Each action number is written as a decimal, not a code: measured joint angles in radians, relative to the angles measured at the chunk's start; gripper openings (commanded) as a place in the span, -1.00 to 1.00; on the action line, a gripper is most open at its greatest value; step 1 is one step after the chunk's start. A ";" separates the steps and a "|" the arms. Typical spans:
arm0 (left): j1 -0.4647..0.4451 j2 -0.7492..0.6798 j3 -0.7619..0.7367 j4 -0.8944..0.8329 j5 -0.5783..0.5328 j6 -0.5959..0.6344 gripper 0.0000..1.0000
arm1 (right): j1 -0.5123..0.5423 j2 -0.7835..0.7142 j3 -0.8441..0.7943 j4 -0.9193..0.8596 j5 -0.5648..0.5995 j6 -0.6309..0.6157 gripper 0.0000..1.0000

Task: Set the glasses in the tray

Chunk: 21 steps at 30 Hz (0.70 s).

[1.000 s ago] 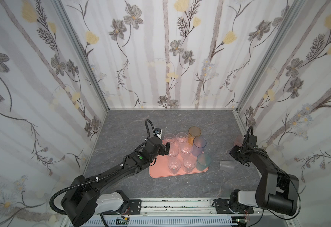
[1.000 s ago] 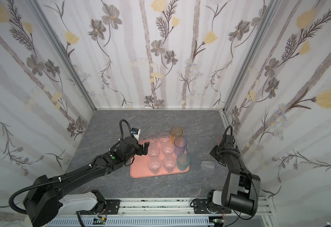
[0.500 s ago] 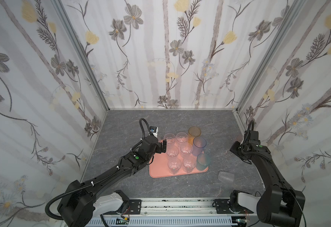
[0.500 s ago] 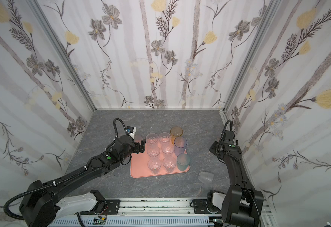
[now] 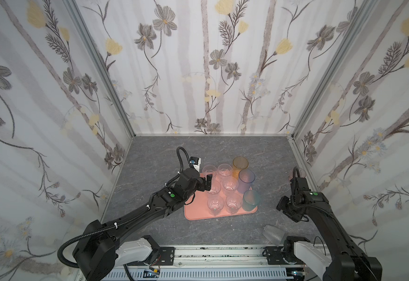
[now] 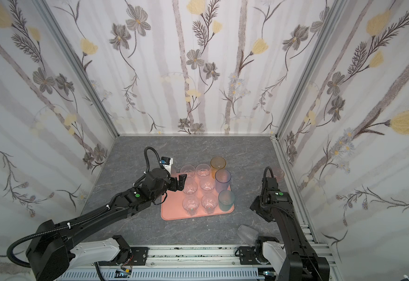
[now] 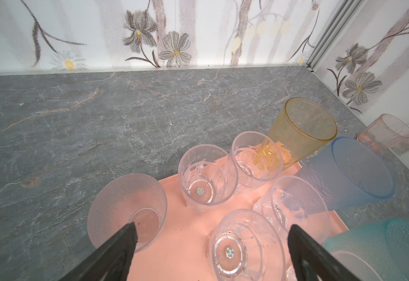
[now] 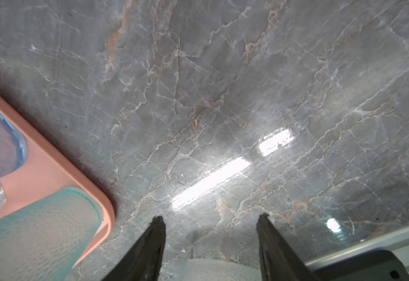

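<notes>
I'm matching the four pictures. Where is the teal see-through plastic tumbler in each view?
In a top view: teal see-through tumbler, upright in the salmon-pink plastic tray's near right corner.
In a top view: same corner.
Left wrist: cut by the frame edge, beside the blue see-through tumbler.
Right wrist: in the tray's rounded corner.
Shared landmark: that tray.

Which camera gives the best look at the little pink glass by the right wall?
The left wrist view: the pink glass stands upright on the table, nearly whole, off the tray. In both top views it is small and partly hidden behind the right arm. The right wrist view does not show it.
</notes>
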 measured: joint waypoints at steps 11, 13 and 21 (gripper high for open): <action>0.069 -0.013 -0.027 0.032 0.061 0.000 0.93 | 0.087 0.129 0.144 -0.184 0.003 -0.031 0.27; 0.063 -0.014 -0.027 0.040 0.077 -0.001 0.91 | 0.095 0.145 0.167 -0.211 0.003 -0.045 0.27; -0.103 0.022 0.023 0.045 0.128 -0.010 0.84 | 0.107 0.156 0.166 -0.243 -0.016 -0.056 0.29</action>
